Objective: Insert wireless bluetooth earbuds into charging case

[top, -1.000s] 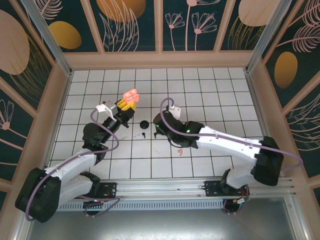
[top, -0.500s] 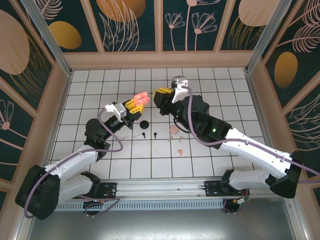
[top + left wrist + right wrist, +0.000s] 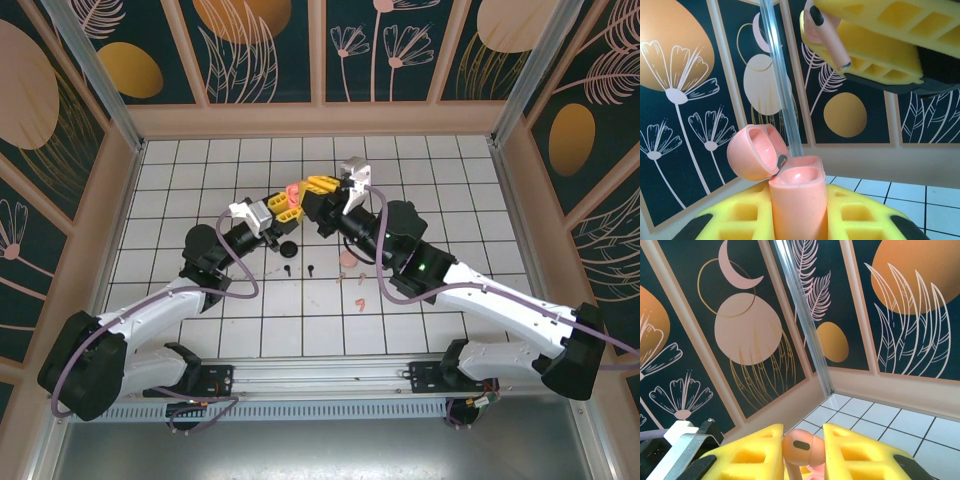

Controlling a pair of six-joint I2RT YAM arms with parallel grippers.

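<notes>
Arms have swung together over mid-table in the last second. Left gripper [image 3: 288, 199] pinches open pink charging case [image 3: 797, 197], lid flipped back; right gripper [image 3: 317, 191] pinches pink earbud [image 3: 799, 445] just above it, not touching. Insertion likely next. Loose buds [image 3: 360, 300] lie on tiles below.

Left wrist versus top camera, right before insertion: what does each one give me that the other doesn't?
Left wrist: the pink case close up, lid hinged open leftward, an empty well facing up, and the pink earbud above and right of it, stem angled downward. Top camera: the table, with a loose pink bud and two black buds on the tiles. Shared: the left claw shut on the case, the right claw gripping the earbud.
</notes>
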